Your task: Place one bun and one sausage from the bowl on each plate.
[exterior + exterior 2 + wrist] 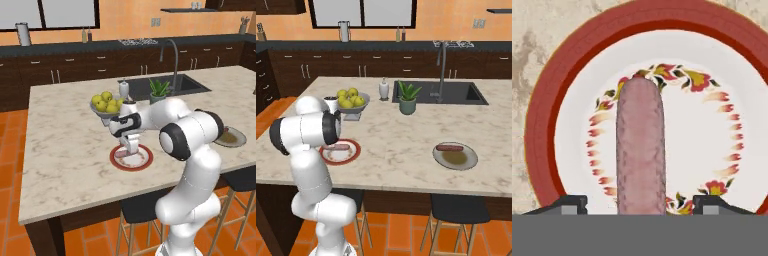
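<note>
Jaws parted, our gripper [640, 206] straddles the sausage [640, 150] lying on the red-rimmed plate [572, 75], apparently releasing it.

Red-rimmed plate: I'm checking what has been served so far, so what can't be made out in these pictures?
- Red-rimmed plate: partly hidden by the tool in the left base view, by the arm in the right.
- Sausage: near end cut off at the hand view's bottom.
- Grey plate: left edge behind the arm in the left base view.
</note>
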Controlling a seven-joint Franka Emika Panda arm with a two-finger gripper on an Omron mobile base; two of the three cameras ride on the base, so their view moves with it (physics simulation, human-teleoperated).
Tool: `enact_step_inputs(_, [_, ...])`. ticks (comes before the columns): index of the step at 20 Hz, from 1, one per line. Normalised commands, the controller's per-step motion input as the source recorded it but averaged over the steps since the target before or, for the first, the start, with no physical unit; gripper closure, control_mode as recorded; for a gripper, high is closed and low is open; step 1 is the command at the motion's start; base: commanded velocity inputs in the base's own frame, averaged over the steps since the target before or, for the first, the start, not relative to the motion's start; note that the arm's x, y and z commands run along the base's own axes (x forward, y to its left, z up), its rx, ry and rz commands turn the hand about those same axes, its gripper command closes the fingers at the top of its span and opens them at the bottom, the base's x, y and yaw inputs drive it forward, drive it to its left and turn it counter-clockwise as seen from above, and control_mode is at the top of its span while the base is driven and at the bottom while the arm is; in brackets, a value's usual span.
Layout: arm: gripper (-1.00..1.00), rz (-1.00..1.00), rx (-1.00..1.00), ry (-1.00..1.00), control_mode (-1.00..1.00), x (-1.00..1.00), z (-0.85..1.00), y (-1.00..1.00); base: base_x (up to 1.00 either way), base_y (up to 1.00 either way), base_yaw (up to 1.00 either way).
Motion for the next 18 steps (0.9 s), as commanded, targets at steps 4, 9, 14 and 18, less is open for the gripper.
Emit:
enact_step_inputs(4, [-1.0,0.01,0.14,-0.1,-1.0,-0.71,0.91,-0.23,0.0,0.0,0.0])
enact_step_inputs(9, [-1.0,0.01,0.21,-0.15,-1.0,-1.0,1.0,-0.31,0.0,0.0,0.0])
enact_step_inputs(14, [-1.0,0.06,0.12,-0.06,-1.0,-1.0,1.0,-0.26,0.0,0.0,0.0])
enact_step_inputs(18, [-1.0,0.25,-0.07,-0.13,-1.0,-1.0,1.0,-0.01,0.0,0.0,0.0])
